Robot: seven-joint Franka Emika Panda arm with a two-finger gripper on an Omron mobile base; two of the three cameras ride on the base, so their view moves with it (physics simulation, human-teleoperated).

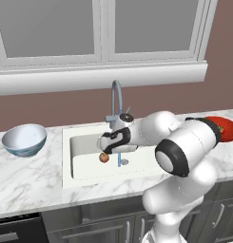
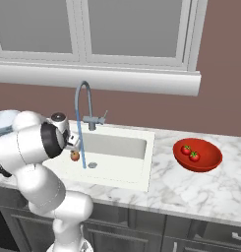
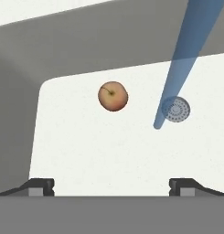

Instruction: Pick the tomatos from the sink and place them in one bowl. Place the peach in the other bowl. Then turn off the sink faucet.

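Observation:
The peach (image 1: 104,158) (image 2: 75,156) (image 3: 113,96) lies on the white floor of the sink (image 1: 84,166) (image 2: 136,165) (image 3: 109,151), left of the drain (image 3: 176,109). My gripper (image 1: 104,146) (image 3: 112,186) hangs open just above the peach, with nothing between its fingers. Both tomatos (image 2: 186,149) (image 2: 194,156) rest in the shallow red bowl (image 2: 208,162) (image 1: 228,129) on the counter right of the sink. The white and pale blue bowl (image 1: 24,139) stands empty to the sink's left. From the gooseneck faucet (image 1: 116,97) (image 2: 83,98) a blue stream of water (image 3: 182,59) runs down beside the drain.
White marble counter (image 1: 32,180) (image 2: 191,192) surrounds the sink, with dark cabinets below its front edge. A wide window sill (image 1: 99,78) runs along the wall behind the faucet. My own arm (image 1: 184,147) spans the sink's right side.

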